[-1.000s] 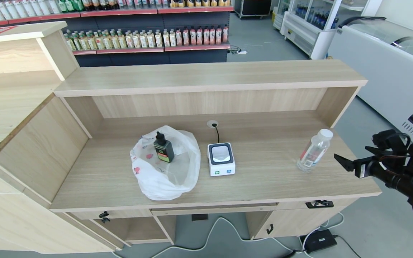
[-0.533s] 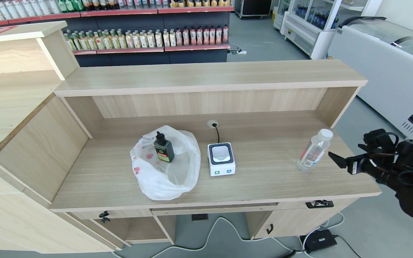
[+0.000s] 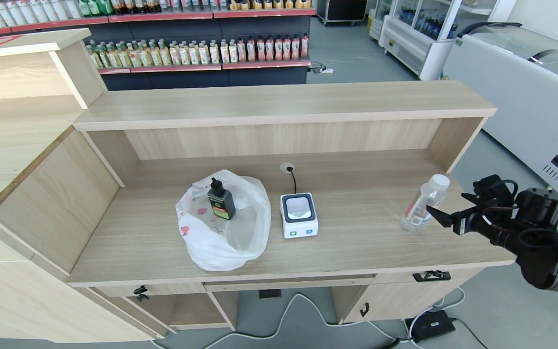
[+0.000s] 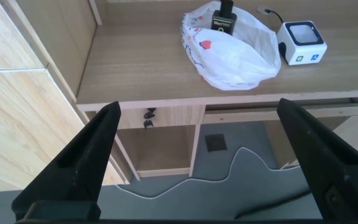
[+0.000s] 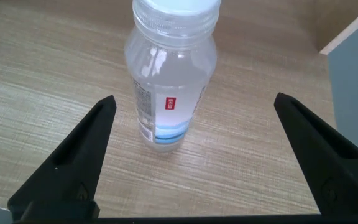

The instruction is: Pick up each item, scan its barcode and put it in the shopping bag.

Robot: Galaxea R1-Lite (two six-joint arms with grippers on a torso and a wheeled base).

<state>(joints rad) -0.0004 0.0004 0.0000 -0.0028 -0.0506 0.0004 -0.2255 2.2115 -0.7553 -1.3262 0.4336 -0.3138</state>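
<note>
Right gripper [image 3: 446, 202]: fingers spread wide, nothing held. It hovers low over the right end of the counter [image 3: 356, 242].
Water bottle [image 5: 169, 93]: clear with a white cap, standing upright on the counter. It is straight ahead of the right gripper, in line with the gap between the fingers. Neither finger touches it. In the head view the nearer fingertip sits just beside the bottle's side.
Bottle label: a small red mark and a blue band face the right gripper. Whether a barcode shows there, cannot tell.
Left gripper [image 4: 197, 104]: fingers spread wide, holding nothing. It hangs out in front of the counter, higher than the counter top.
Shopping bag [image 3: 221, 237]: white plastic with red prints, slumped open on the counter top. It lies ahead of the left gripper, past the counter's front edge, and well apart from the right gripper, on the scanner's far side.
Dark bottle [image 3: 221, 202]: black cap, green and red label, standing in the bag on the side away from the left gripper.
Scanner [image 3: 298, 215]: white box with a dark-framed window facing up, just beside the bag. It sits between the bag and the right gripper, its cable [image 3: 292, 182] running to a hole in the counter top.
</note>
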